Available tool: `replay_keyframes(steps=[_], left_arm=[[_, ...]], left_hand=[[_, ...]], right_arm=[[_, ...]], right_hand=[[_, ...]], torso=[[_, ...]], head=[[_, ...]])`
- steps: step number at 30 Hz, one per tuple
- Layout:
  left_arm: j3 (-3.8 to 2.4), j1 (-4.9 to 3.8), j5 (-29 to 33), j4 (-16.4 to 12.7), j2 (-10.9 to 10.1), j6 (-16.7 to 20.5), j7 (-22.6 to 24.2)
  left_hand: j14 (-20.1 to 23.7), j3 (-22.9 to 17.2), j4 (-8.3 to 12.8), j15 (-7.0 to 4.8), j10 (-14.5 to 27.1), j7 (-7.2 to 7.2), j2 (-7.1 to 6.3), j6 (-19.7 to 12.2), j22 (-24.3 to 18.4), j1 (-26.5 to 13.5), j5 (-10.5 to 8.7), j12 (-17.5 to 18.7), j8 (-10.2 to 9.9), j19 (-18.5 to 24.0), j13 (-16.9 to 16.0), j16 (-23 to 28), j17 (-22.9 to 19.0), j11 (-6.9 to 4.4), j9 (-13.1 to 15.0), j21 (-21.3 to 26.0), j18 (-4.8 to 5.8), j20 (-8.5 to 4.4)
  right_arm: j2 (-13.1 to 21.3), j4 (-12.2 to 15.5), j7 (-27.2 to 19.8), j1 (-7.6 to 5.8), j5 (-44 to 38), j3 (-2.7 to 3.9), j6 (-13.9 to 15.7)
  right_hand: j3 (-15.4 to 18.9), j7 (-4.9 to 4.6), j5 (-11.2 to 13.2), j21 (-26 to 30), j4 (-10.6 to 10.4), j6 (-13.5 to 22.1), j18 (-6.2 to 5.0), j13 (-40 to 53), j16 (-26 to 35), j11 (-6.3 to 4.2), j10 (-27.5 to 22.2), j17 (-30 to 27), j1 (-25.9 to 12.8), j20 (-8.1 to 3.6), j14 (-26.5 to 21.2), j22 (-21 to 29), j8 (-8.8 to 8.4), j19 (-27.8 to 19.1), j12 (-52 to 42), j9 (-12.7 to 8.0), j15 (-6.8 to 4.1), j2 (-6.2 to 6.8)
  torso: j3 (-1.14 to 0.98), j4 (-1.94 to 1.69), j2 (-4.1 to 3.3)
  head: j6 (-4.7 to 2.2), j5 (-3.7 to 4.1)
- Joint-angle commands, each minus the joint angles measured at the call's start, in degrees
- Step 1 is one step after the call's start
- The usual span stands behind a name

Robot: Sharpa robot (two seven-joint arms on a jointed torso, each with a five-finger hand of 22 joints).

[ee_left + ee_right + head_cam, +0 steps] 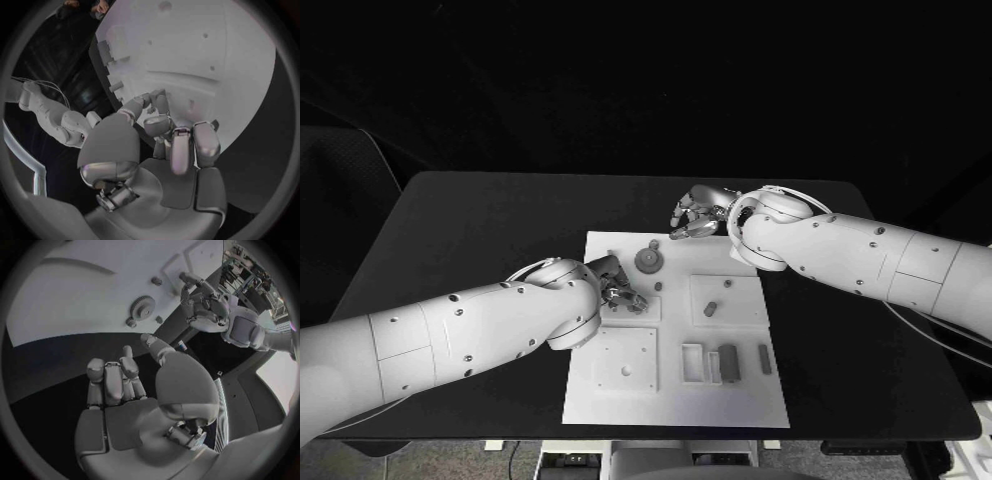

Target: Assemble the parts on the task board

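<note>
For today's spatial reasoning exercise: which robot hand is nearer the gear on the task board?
Left. The left robot hand sits just beside the gear; the right robot hand hovers past the task board edge.

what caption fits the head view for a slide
Left hand works over the white task board near a grey gear, while the right hand hovers off its far edge.

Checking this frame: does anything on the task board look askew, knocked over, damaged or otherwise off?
Nothing stands out. The task board lies flat on the table, the gear sits flat near its far edge, and the small parts lie in their places. The left hand is over the board; the right hand is beyond its far edge.
</note>
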State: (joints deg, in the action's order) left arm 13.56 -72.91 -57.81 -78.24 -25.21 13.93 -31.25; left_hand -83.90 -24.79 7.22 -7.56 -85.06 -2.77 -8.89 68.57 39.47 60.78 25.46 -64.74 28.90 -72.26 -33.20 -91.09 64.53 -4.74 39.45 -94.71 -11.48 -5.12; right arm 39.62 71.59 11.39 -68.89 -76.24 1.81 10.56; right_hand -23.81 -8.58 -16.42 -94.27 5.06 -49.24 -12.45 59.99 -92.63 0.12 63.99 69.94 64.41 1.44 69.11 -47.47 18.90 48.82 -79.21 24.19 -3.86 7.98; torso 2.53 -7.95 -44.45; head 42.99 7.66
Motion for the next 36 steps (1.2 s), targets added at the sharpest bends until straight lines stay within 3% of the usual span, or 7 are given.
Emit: replay_keyframes(steps=[1,36], left_arm=[[0.05,0.12,-0.97,0.08,0.19,-1.79,0.31],[0.05,0.35,-2.57,1.41,1.10,-4.70,-0.52]], left_hand=[[-5.98,0.20,0.18,-0.09,-3.61,0.55,0.03,10.50,0.05,0.58,-0.04,0.27,-0.26,0.31,0.06,0.25,-0.06,-0.59,-0.24,-7.34,-3.52,-0.15],[-5.38,1.69,-1.14,-0.09,-2.81,-0.24,0.04,8.92,0.06,-1.64,-0.94,0.55,-1.05,0.80,0.23,0.77,-0.29,-0.28,-0.57,-7.09,-3.52,-0.05]], right_arm=[[0.00,0.08,-0.14,0.03,-0.31,0.01,-0.65],[-0.01,0.13,-0.25,0.03,-0.15,0.01,-0.66]], right_hand=[[-0.19,-0.79,-0.23,-0.30,-0.12,-0.48,-1.16,-0.05,-0.17,-0.19,0.33,-0.04,-0.54,0.00,-0.04,0.10,0.09,-0.20,-0.20,-0.08,-0.19,0.15],[-0.21,-0.80,-0.23,-0.31,-0.19,-0.49,-1.16,-0.07,-0.22,-0.19,0.34,0.06,-0.69,0.00,0.07,0.11,0.09,-0.20,-0.20,-0.09,-0.19,0.12]], torso=[[-0.03,0.03,-0.01],[-0.02,0.03,-0.02]], head=[[0.04,0.03],[0.33,0.16]])
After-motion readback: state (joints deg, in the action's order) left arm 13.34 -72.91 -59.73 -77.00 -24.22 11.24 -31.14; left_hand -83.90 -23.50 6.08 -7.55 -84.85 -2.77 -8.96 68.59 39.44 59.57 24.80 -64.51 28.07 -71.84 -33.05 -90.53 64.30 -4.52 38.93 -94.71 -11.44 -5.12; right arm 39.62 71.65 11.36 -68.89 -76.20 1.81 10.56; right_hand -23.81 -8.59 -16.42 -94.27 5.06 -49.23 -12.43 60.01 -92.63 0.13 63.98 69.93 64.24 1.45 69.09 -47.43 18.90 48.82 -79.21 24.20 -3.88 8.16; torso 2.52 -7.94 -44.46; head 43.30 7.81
